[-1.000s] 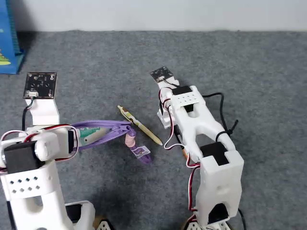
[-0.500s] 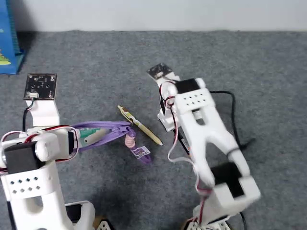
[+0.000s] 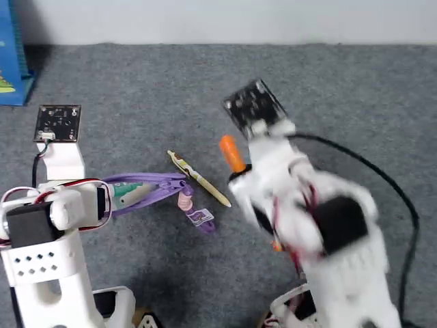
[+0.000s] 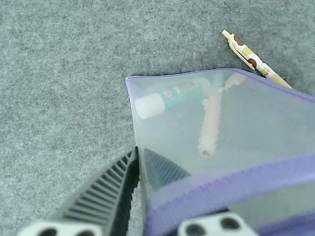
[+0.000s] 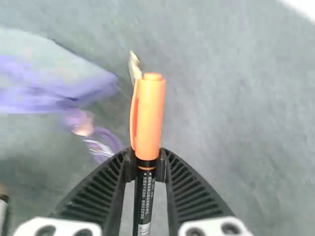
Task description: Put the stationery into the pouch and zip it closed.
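Carpet [image 3: 136, 82] meets white wall [image 3: 205, 20]; right gripper [image 5: 146, 152] clamps marker [image 5: 147, 113], left gripper [image 4: 140, 158] pinches pouch [image 4: 246, 123].

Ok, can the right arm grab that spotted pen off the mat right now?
Probably not yet. The right gripper is shut on the orange marker, so its jaws are taken. The pen itself lies uncovered on the mat beside the pouch.

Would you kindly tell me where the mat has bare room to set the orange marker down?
Free: the mat beyond the pouch, up to the blue box, and its far right side. Crowded: around the pen and zip charm.
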{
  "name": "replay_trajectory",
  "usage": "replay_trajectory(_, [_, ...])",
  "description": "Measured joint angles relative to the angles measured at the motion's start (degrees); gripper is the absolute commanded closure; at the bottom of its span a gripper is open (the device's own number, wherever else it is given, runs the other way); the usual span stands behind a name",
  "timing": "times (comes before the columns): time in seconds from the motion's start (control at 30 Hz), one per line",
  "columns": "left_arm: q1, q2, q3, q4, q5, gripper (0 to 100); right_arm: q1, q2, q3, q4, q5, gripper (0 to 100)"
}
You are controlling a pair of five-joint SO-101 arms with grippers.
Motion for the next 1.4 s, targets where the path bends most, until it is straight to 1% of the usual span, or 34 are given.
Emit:
replay_trajectory(0.17, [0.00, 0.00, 0.00, 0.00, 0.00, 99, -7.12, -9.76, -0.09, -2.90, -3.96, 99.1])
replay_trajectory(0.4, [0.00, 0.00, 0.00, 0.00, 0.00, 99, -10.29, -16.35, -0.09, -12.84, -12.66, 99.1])
replay_trajectory(0.53, [0.00, 0.00, 0.00, 0.00, 0.00, 99, -13.45, -21.45, 3.60, -21.01, -16.70, 99.1])
replay_trajectory(0.67, [0.00, 0.00, 0.00, 0.00, 0.00, 99, -14.07, -26.90, 14.15, -34.20, -17.41, 99.1])
replay_trajectory(0.87, [0.00, 0.00, 0.00, 0.00, 0.00, 99, -14.68, -36.48, 35.43, -60.66, -17.41, 99.1])
replay_trajectory(0.97, [0.00, 0.00, 0.00, 0.00, 0.00, 99, -14.86, -38.42, 44.22, -73.49, -17.41, 99.1])
replay_trajectory(1.07, [0.00, 0.00, 0.00, 0.00, 0.00, 99, -17.32, -37.89, 51.25, -84.31, -17.41, 99.1])
replay_trajectory(1.17, [0.00, 0.00, 0.00, 0.00, 0.00, 99, -19.34, -35.52, 56.00, -92.48, -17.05, 99.1])
replay_trajectory(1.33, [0.00, 0.00, 0.00, 0.00, 0.00, 99, -20.22, -27.60, 60.13, -103.91, -11.78, 99.1])
replay_trajectory(1.4, [0.00, 0.00, 0.00, 0.00, 0.00, 99, -20.40, -24.18, 61.27, -106.90, -9.76, 99.1])
